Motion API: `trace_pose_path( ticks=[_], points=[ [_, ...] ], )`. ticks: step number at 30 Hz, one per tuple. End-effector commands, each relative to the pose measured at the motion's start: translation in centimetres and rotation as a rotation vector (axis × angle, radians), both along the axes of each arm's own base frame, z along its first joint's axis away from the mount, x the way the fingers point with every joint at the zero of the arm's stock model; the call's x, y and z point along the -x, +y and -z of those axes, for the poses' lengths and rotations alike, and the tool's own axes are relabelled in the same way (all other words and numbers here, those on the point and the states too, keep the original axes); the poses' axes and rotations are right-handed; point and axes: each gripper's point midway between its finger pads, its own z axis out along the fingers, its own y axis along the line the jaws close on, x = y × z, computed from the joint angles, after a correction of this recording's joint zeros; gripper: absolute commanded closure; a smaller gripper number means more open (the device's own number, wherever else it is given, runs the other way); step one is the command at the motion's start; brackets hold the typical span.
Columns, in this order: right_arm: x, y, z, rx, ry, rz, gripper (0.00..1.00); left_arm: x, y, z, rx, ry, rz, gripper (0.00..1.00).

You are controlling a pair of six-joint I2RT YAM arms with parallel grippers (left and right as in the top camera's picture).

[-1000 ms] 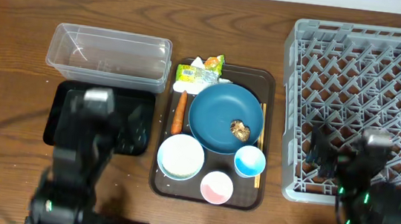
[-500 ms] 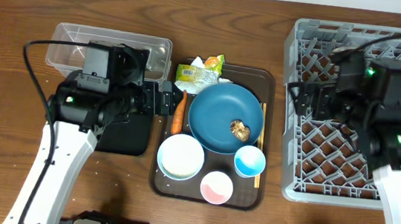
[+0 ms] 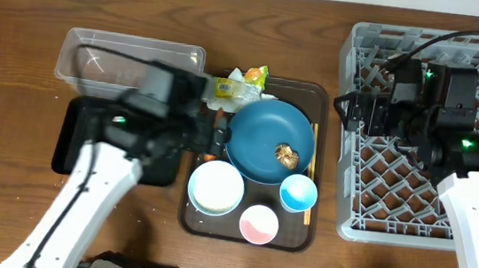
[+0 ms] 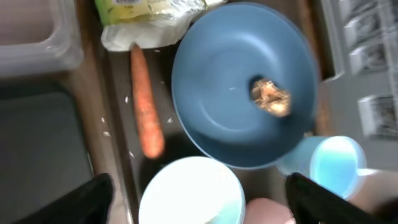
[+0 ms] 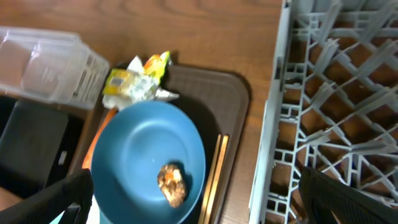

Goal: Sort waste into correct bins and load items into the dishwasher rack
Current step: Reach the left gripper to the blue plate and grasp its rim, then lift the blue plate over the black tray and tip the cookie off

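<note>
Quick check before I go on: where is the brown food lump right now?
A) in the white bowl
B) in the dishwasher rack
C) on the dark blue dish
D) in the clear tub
C: the brown food lump lies right of centre on the dark blue dish, as the overhead and both wrist views show.

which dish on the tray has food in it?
The large dark blue dish: a brown food lump sits near its middle. The white bowl, light blue cup and pink cup show none.
</note>
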Motion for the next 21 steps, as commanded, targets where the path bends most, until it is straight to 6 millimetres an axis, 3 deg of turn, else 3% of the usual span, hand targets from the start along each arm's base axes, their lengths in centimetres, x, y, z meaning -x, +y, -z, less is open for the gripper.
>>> trace_pose_path(
  ticks=[1,4,8,14,18,21],
  points=[
    [-0.6,-0.9,-0.5,-0.016,-0.001,0.071,0.01,-2.3,0.2,2.1,-0.17,-0.05,-0.02,0.2],
    [-0.4,-0.9,-0.4,-0.017,0.012,0.072,0.01,-3.7,-0.6,4.7,-0.21,-0.029,-0.013,0.32],
    [0.1,-1.0,0.1,-0.013,0.039,0.072,0.01,-5.1,-1.2,8.5,-0.214,0.034,-0.059,0.32],
    [0.3,-1.0,0.2,-0.012,0.049,0.073,0.01,-5.6,-2.1,12.7,-0.214,0.108,-0.037,0.36],
    [0.2,-1.0,0.1,-0.012,0.042,0.073,0.01,-5.3,-3.0,14.2,-0.184,0.151,-0.015,0.57],
    [0.0,-1.4,0.2,0.008,0.036,0.091,0.01,-5.1,-3.5,14.6,-0.157,0.17,0.0,0.77]
  ],
)
